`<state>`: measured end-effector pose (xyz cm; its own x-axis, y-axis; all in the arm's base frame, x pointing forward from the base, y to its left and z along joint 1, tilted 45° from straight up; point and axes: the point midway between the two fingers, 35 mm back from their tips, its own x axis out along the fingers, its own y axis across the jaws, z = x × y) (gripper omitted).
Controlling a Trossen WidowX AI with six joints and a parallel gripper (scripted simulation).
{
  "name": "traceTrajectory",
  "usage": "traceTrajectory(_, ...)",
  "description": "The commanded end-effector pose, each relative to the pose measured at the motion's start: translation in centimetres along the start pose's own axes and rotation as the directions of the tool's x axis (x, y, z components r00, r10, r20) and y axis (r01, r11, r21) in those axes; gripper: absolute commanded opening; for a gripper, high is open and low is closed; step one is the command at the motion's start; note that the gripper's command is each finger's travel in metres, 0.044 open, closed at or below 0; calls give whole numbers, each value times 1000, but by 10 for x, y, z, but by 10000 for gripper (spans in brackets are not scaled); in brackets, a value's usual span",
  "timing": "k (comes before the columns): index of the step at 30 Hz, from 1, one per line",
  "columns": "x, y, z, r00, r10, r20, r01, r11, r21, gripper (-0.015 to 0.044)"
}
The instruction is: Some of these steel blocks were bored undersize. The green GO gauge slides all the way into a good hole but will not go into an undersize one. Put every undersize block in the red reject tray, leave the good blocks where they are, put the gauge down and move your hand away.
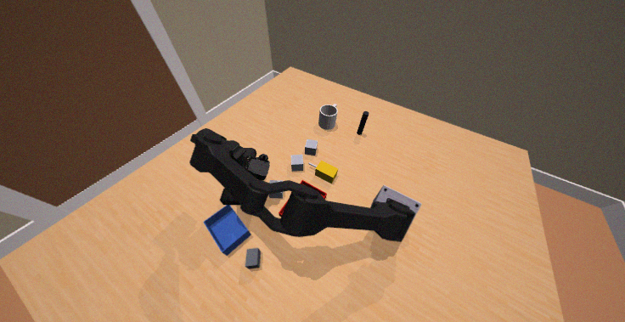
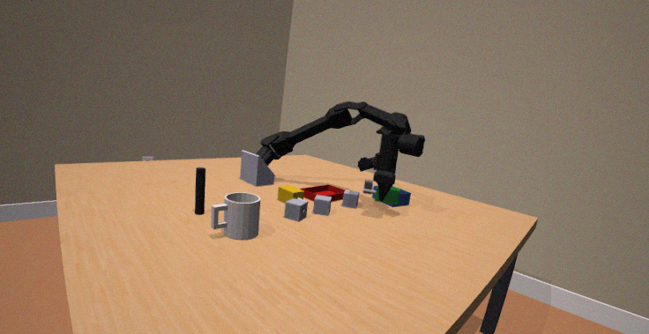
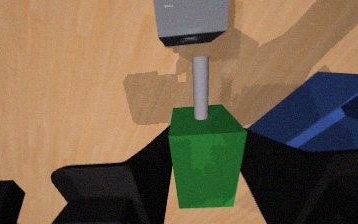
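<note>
Fingers, about half open, are gripping the green GO gauge [image 2: 388, 195] [image 3: 207, 170]. Its pin [image 3: 200, 87] is pointing toward the nearest steel block [image 2: 350, 199] [image 3: 192, 17]; align it with the bore before pushing gently.

Room type: not certain; plain indoor room, possibly a lab corner. Evidence, exterior view: robot arm [image 1: 349, 216] [image 2: 313, 130] on wooden table [image 1: 454, 189] [image 2: 317, 278]; mug [image 1: 328, 120] [image 2: 242, 219] at eight o'clock; white baseboard [image 1: 577, 189] [image 2: 580, 296] at four o'clock.
</note>
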<state>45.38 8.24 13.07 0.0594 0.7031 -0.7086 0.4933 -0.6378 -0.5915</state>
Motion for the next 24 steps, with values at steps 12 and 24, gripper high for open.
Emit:
traceTrajectory(12,-42,-3,1,1000,-8,17,8,1000,1,0)
traceTrajectory(24,-51,46,35,1000,19,22,-11,944,-330,0)
